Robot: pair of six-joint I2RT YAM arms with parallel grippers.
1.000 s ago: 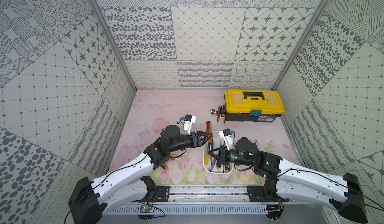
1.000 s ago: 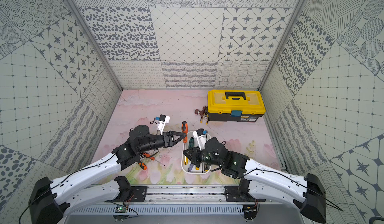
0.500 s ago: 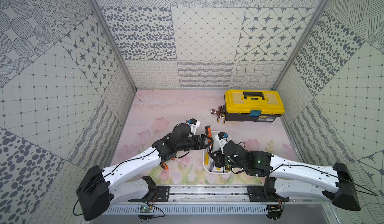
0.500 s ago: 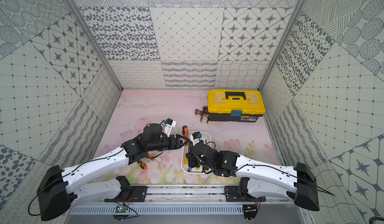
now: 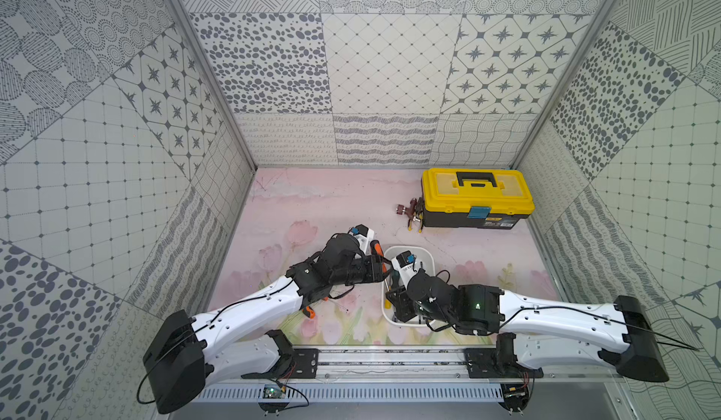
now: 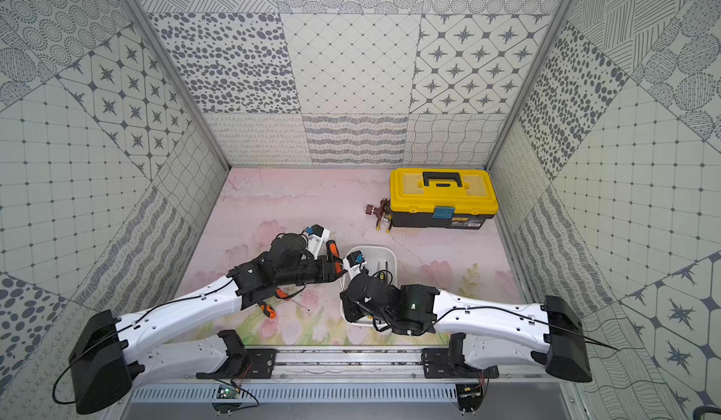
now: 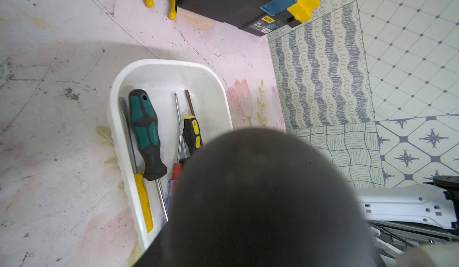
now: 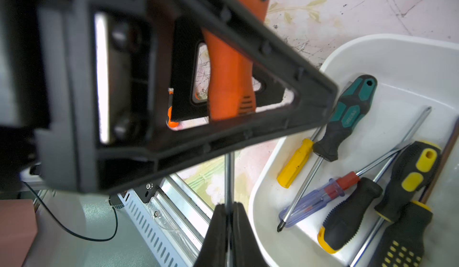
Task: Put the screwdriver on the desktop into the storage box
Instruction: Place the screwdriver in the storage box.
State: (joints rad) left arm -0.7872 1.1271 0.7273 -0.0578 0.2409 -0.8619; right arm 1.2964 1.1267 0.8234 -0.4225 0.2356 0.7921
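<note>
An orange-handled screwdriver [image 5: 375,245] [image 6: 331,247] [image 8: 228,79] hangs at the left rim of the white storage box [image 5: 429,256] [image 6: 390,254] [image 7: 161,63] [image 8: 372,40], well above the pink desktop [image 5: 312,203]. My right gripper [image 8: 228,211] [image 5: 390,287] is shut on its metal shaft. My left gripper [image 5: 384,267] [image 6: 337,267] [image 8: 323,104] has a jaw on each side of the orange handle, close against it. Several other screwdrivers lie in the box. A dark blurred body blocks the left wrist view, hiding the left jaws.
A second, small orange screwdriver [image 5: 308,312] [image 6: 269,312] lies on the desktop under my left arm. A yellow-lidded black toolbox [image 5: 476,199] [image 6: 443,197] stands at the back right, with pliers [image 5: 413,213] [image 7: 171,5] beside it. Patterned walls enclose the desktop.
My left arm has come down, and its jaws have narrowed round the orange handle. The right arm has come down a little, still shut on the shaft.
</note>
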